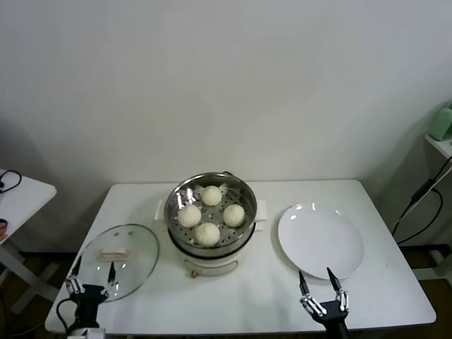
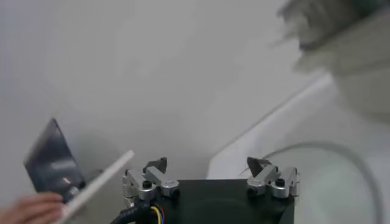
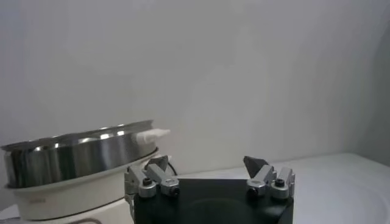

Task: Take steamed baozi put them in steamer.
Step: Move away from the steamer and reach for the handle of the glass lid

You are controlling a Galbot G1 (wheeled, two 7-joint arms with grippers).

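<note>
- At the middle of the white desk [image 1: 268,296], the steamer [image 1: 210,244] is set upright on its cream base, its shiny steel wall also seen from the side in the right wrist view [image 3: 73,155].
- Inside it, on the perforated tray, four steamed baozi [image 1: 207,233] are arranged in a diamond: one at the back, one at each side, one at the front, close together but mostly apart.
- Just beside the steamer, on the robot's right, a flat white plate [image 1: 321,244] is laid bare on the desk.
- On the robot's left, a round glass lid [image 1: 120,260] is laid flat near the desk's front corner, a pale handle on top.
- The left gripper [image 1: 92,282] is held low at the desk's front edge, just before the lid, fingers spread wide and nothing between them.
- The right gripper [image 1: 323,288] is held at the front edge near the plate's rim, likewise spread wide and holding nothing.
- A second small table [image 1: 21,194] is seen at the far left.
</note>
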